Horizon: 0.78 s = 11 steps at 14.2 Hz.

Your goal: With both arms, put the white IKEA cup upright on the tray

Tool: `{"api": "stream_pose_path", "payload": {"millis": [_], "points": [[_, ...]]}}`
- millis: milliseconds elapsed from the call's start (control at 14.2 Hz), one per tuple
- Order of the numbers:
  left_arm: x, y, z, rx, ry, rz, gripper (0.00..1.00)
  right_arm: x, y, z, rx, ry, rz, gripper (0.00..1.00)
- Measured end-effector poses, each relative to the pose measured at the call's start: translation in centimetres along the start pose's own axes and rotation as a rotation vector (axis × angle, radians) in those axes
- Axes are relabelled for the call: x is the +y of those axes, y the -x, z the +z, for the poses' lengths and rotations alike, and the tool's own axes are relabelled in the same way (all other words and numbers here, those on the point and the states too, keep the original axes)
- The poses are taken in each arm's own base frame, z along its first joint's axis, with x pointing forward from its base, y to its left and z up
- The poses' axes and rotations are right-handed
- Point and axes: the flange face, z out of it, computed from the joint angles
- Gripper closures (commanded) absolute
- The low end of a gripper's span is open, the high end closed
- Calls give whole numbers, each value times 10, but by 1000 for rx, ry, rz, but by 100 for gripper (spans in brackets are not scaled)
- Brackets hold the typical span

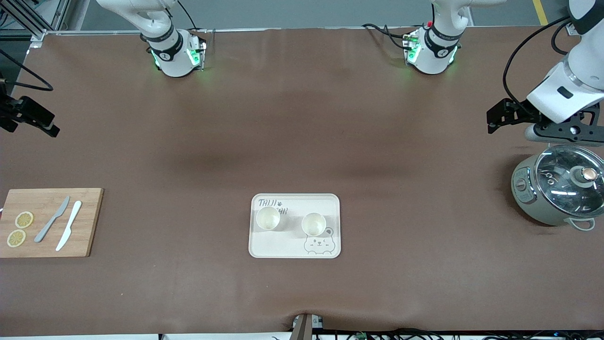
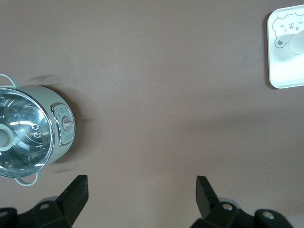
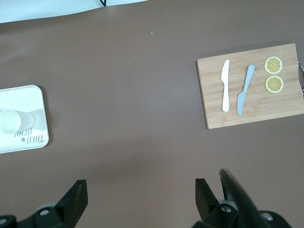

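Note:
Two white cups point(image 1: 268, 218) point(image 1: 314, 224) stand upright, side by side, on the cream tray point(image 1: 295, 255) at the table's middle. One cup point(image 3: 10, 120) on the tray's end point(image 3: 28, 142) shows in the right wrist view. In the left wrist view the tray's bear corner point(image 2: 285, 76) shows with the edge of a cup point(image 2: 298, 42). My left gripper point(image 1: 538, 127) hangs open and empty at the left arm's end of the table, beside the pot. My right gripper point(image 1: 28, 120) hangs open and empty at the right arm's end. Both jaws, left point(image 2: 141, 190) and right point(image 3: 141, 192), are over bare table.
A grey-green pot with a glass lid point(image 1: 557, 189) point(image 2: 23, 137) sits just below the left gripper. A wooden cutting board point(image 1: 47, 222) point(image 3: 251, 90) holds two knives and two lemon slices at the right arm's end. Brown table surface lies between these and the tray.

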Motion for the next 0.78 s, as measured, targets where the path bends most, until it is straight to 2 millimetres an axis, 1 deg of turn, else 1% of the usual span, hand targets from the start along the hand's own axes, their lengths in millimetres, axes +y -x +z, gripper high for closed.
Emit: {"api": "stream_pose_path", "payload": {"millis": [282,776], "points": [[1,-2,-5,12,0,2,0,0,0,0,0,0,0,0],[2,-5,-2,7,1,4,0,0,0,-1,2,0,0,0]]}}
